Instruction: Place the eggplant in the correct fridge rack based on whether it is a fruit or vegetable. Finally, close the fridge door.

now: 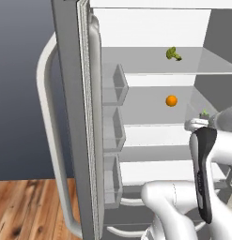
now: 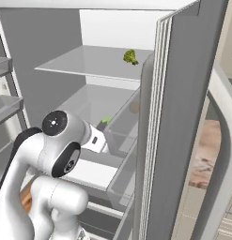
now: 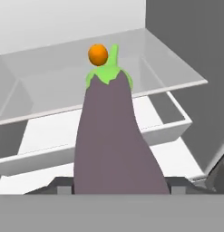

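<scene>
The eggplant point(image 3: 113, 136), long and dull purple with a green cap, lies lengthwise in my gripper point(image 3: 120, 186), which is shut on it. Its green tip point(image 1: 204, 114) pokes out past my hand, level with the second shelf point(image 3: 50, 86), where an orange point(image 3: 98, 54) sits. The same green tip point(image 2: 105, 121) shows in the right base view in front of the open fridge. The fridge rack point(image 1: 136, 61), the highest shelf, carries a broccoli floret point(image 1: 173, 54) and is well above my hand. The fridge door point(image 1: 70, 93) stands open.
Clear door bins point(image 1: 112, 84) line the inside of the open door point(image 2: 183, 117), close to my arm on that side. A lower shelf and a white drawer point(image 3: 158, 122) lie beneath the eggplant. The broccoli point(image 2: 130, 57) is near the middle of the top shelf.
</scene>
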{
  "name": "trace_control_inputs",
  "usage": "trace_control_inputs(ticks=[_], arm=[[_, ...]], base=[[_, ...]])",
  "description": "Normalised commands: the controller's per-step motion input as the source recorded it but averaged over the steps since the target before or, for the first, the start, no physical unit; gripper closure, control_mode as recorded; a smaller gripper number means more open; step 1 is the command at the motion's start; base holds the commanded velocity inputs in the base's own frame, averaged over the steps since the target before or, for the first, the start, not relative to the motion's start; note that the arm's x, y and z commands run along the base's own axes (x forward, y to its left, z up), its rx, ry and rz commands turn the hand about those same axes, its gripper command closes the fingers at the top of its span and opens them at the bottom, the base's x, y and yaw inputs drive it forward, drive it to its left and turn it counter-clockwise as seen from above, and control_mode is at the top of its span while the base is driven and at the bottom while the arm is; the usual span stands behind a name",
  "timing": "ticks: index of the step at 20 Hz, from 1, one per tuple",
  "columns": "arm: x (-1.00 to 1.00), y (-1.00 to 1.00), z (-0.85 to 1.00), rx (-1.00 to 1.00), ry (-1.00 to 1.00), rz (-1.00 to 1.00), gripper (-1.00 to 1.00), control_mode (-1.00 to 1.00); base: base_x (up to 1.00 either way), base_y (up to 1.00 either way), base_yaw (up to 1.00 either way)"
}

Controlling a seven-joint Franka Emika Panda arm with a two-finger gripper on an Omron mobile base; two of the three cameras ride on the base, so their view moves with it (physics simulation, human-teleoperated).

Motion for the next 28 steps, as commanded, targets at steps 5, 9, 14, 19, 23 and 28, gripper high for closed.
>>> trace_control_inputs(ticks=[5,9,14,19,23,28], arm=[[-0.16,0.27,0.72,-0.09,-0.24,0.02,1.00,-1.00],[-0.11,0.26,0.79,-0.06,-0.07,0.04,1.00,-1.00],[-0.05,0.19,0.83,-0.01,0.02,0.12,1.00,-1.00],[-0.03,0.10,0.47,-0.01,0.01,0.23,1.00,-1.00],[0.14,0.17,0.06,-0.08,-0.04,0.05,1.00,-1.00],[0.57,0.03,0.34,-0.05,-0.08,0.00,1.00,-1.00]], base=[[0.00,0.00,0.00],[0.00,0.00,0.00],[0.00,0.00,0.00],[0.00,0.00,0.00],[0.00,0.00,0.00],[0.00,0.00,0.00]])
